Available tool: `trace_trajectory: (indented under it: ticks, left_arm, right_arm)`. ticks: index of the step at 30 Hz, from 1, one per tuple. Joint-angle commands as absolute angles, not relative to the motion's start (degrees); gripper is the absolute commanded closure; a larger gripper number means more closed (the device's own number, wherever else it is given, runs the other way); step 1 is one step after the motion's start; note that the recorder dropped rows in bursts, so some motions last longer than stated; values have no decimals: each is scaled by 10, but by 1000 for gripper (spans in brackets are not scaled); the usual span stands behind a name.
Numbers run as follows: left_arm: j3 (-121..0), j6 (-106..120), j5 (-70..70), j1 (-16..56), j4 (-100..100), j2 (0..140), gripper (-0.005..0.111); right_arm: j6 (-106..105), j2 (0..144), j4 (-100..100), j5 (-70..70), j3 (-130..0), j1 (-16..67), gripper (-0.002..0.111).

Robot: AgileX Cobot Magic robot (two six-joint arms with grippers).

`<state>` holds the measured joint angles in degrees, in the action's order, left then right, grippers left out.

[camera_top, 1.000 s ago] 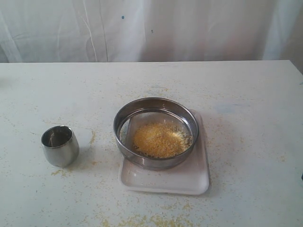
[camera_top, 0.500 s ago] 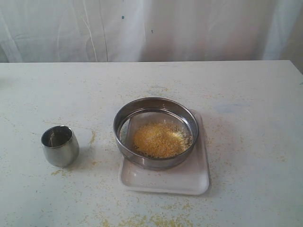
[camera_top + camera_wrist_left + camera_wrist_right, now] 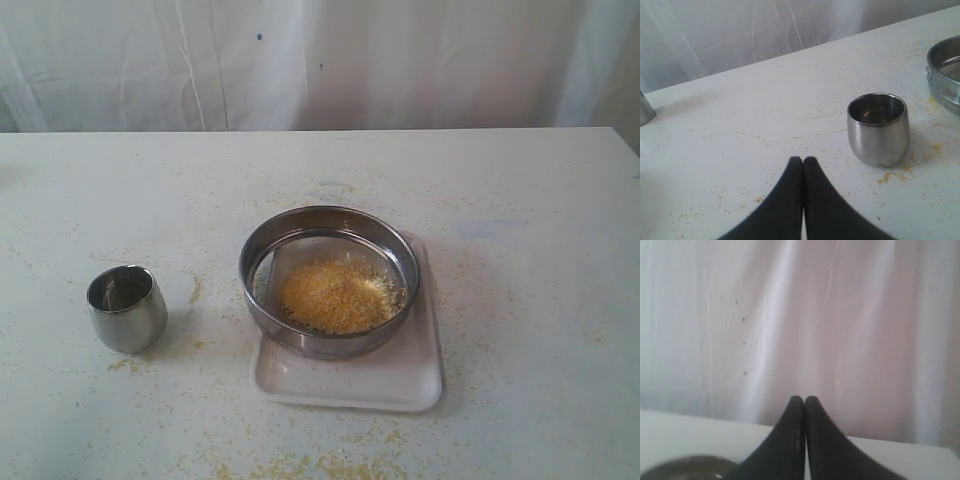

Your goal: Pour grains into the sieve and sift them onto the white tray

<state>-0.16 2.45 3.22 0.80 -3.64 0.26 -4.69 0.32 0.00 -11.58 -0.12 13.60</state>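
Observation:
The round steel sieve (image 3: 329, 236) rests on the white tray (image 3: 400, 375) near the table's middle. A heap of yellow grains (image 3: 338, 294) lies on its mesh. A small steel cup (image 3: 126, 307) stands upright and looks empty to the sieve's left. Neither gripper shows in the exterior view. My left gripper (image 3: 803, 161) is shut with nothing held, low over the table a little short of the cup (image 3: 878, 128); the sieve's rim (image 3: 942, 70) shows beyond. My right gripper (image 3: 804, 400) is shut and empty, facing the curtain, with a blurred edge of the sieve (image 3: 685, 467) below it.
Loose grains are scattered over the white table (image 3: 540, 200), thickest along the front edge (image 3: 310, 466) and around the cup. A white curtain (image 3: 320, 60) hangs behind the table. A steel object (image 3: 645, 107) shows at the edge of the left wrist view.
A dark bit at the exterior view's right edge one second ago is gone. Sieve, tray, cup and grains have not moved.

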Motion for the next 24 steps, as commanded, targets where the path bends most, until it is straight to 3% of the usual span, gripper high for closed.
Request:
trace_trajectory:
  ticks: [1,4,11,24]
  left_arm:
    - [0,26,31,6,-33,0,107]
    - [0,26,31,6,-33,0,107]
    - [0,26,31,6,-33,0,107]
    - [0,26,31,6,-33,0,107]
  right_arm:
    - [274,0,3,-158,0,132,108]
    - [504,0,-5,-163,0,132,108]
    - [565,0,-157,-175,-23,132,108]
    - [636,0,-180,-200,-28,132,108]
